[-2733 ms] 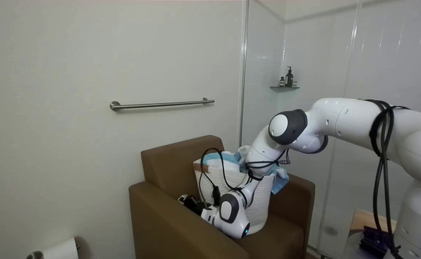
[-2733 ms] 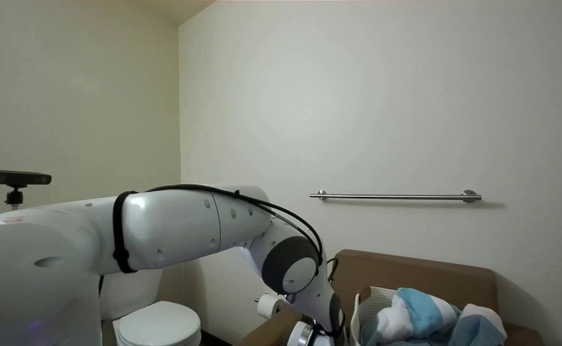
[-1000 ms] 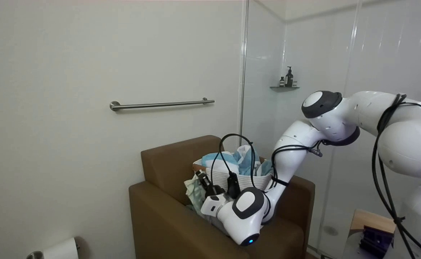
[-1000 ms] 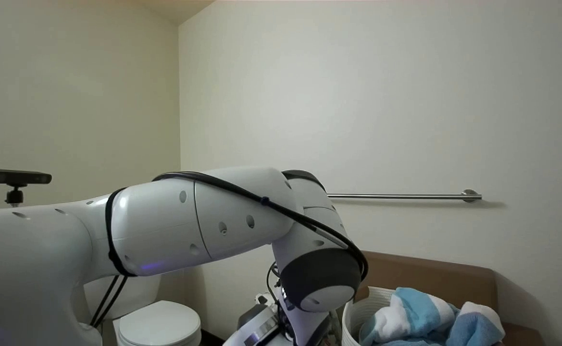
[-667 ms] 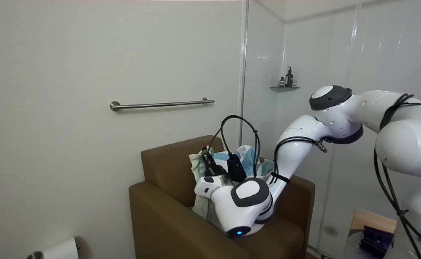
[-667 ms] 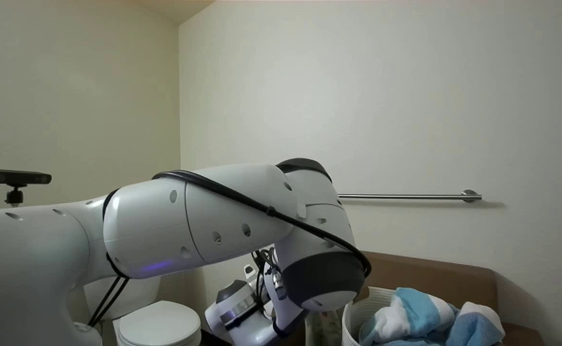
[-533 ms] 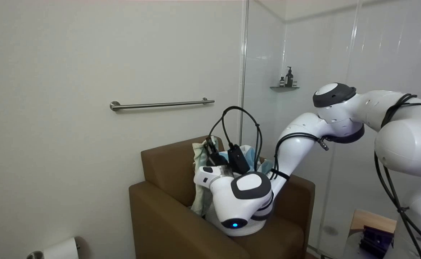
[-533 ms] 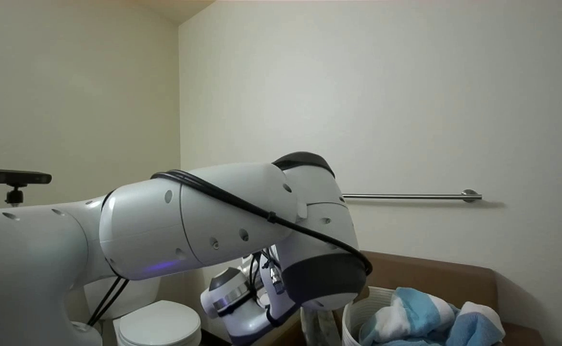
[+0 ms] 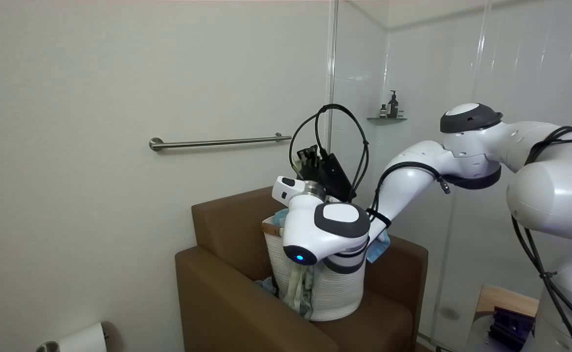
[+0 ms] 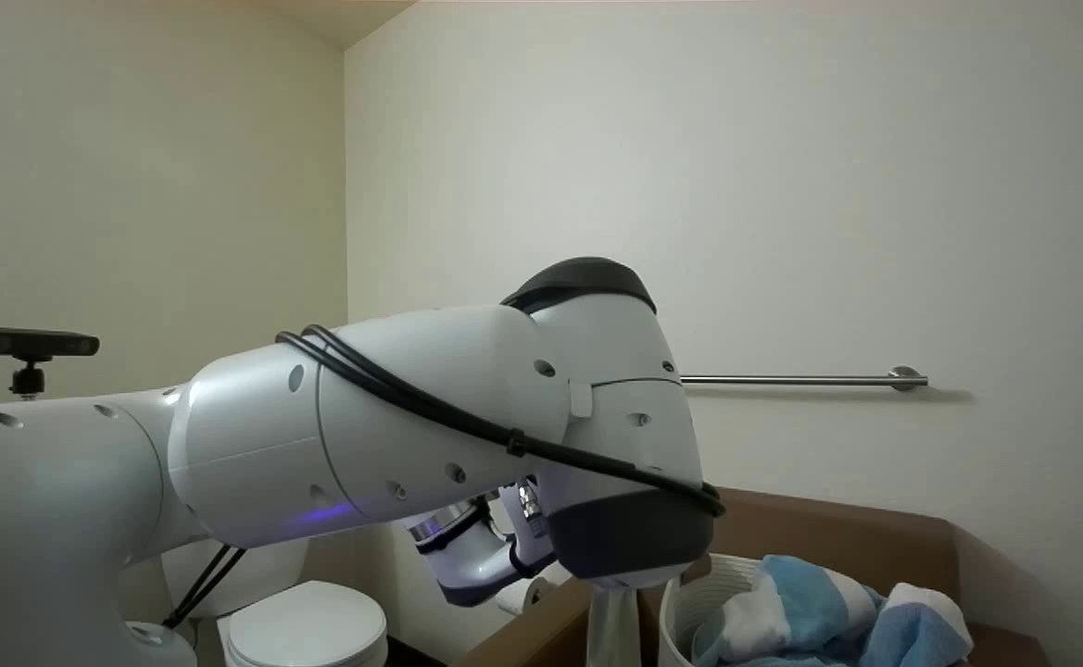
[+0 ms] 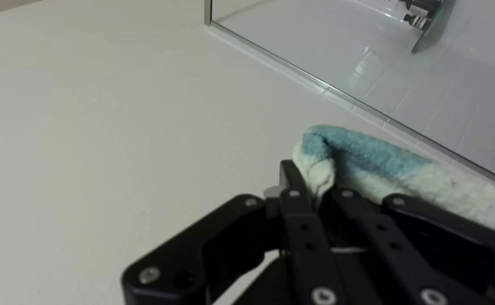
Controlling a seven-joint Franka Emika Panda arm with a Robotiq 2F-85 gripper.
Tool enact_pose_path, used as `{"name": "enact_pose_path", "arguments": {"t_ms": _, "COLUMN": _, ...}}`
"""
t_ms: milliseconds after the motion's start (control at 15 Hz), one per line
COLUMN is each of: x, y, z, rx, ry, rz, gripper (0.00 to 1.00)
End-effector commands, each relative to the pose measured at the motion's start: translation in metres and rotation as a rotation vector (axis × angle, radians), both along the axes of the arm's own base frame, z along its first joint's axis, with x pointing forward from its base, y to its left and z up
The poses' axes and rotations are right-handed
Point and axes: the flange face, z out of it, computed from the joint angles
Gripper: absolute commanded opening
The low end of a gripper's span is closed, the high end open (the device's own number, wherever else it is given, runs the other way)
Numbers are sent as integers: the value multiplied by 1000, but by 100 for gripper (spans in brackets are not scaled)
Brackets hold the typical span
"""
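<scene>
Towel (image 11: 404, 178), blue and cream, 1: aloft, higher than the basket (image 9: 337, 296), a folded edge pinched in the claw (image 11: 318, 188).

Claw, 1: closed on the towel, its fingers (image 11: 300, 212) pressed together about the fold and pointing upward in an exterior view.

Pale cloth (image 9: 298, 288), 1: hanging between the basket and the left armrest (image 9: 237, 308) of the armchair (image 9: 232, 230); the robot arm (image 9: 330, 234) hides whether it joins the towel.

Basket, white, ribbed, 1: brown tab (image 9: 271, 229) at the rim; upright on the seat (image 9: 378, 322).

Striped towels (image 10: 810, 602), blue and white: bundled inside the basket; 1 blue end (image 9: 377, 247) hangs over its right rim.

Armchair, brown, 1: back toward the wall (image 9: 95, 195).

Towel bar (image 9: 217, 143), metal, 1: mounted on the wall above the armchair; left end covered by the robot arm in an exterior view.

Corner shelf (image 9: 386, 119), 1: far right, within the tiled shower (image 9: 525, 98); bears a dark pump bottle (image 9: 393, 106), 1, and a smaller bottle (image 9: 382, 111), 1.

Paper roll (image 9: 85, 340), white, 1: low on the wall, left of the armchair.

Toilet (image 10: 305, 639), white, 1: far left.
</scene>
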Motion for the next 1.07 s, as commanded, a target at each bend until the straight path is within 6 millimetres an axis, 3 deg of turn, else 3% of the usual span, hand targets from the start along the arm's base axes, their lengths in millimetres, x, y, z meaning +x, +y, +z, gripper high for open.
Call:
{"name": "enact_pose_path", "arguments": {"t_ms": 0, "x": -10, "y": 1, "z": 26, "rx": -47, "ry": -92, "rz": 38, "gripper": 11}}
{"name": "enact_pose_path", "arguments": {"t_ms": 133, "x": -5, "y": 8, "z": 20, "rx": -8, "ry": -17, "rz": 112, "gripper": 9}}
{"name": "enact_pose_path", "arguments": {"t_ms": 267, "x": 3, "y": 19, "z": -9, "rx": -1, "ry": 80, "rz": 174, "gripper": 8}}
{"name": "enact_pose_path", "arguments": {"t_ms": 333, "x": 7, "y": 14, "z": 4, "rx": -42, "ry": 4, "rz": 133, "gripper": 9}}
{"name": "enact_pose_path", "arguments": {"t_ms": 600, "x": 6, "y": 20, "z": -17, "rx": 0, "ry": 62, "rz": 166, "gripper": 9}}
{"name": "enact_pose_path", "arguments": {"t_ms": 867, "x": -2, "y": 52, "z": 17, "rx": -25, "ry": 23, "rz": 162, "gripper": 10}}
{"name": "enact_pose_path", "arguments": {"t_ms": 1000, "x": -13, "y": 84, "z": 52, "rx": 3, "ry": -104, "rz": 213, "gripper": 11}}
